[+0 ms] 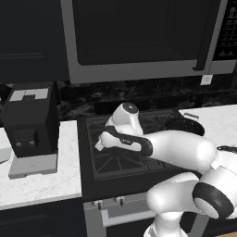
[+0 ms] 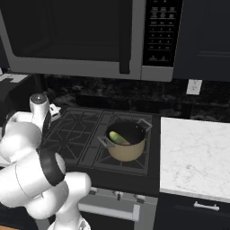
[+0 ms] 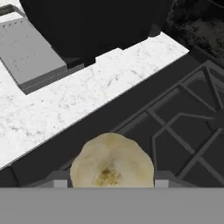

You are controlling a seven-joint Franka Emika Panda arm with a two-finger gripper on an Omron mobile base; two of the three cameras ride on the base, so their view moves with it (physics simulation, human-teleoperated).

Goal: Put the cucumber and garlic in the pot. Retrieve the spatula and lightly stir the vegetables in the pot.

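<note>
Pale garlic (image 3: 112, 161) sits low in hand view; cucumber (image 2: 118, 137) lies inside cream pot (image 2: 127, 148), seemingly tilted.

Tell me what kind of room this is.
A rendered home kitchen, most likely: a gas stove with a pot on a burner, a microwave mounted above it, and white marble counter alongside.

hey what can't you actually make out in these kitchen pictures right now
- Claw: in the hand view only its two tips show, one on each side of the garlic.
- Claw in the left base view: the arm's own wrist covers it.
- Pot: in the left base view the arm hides most of it, so the cucumber inside is seen from the right base view.
</note>
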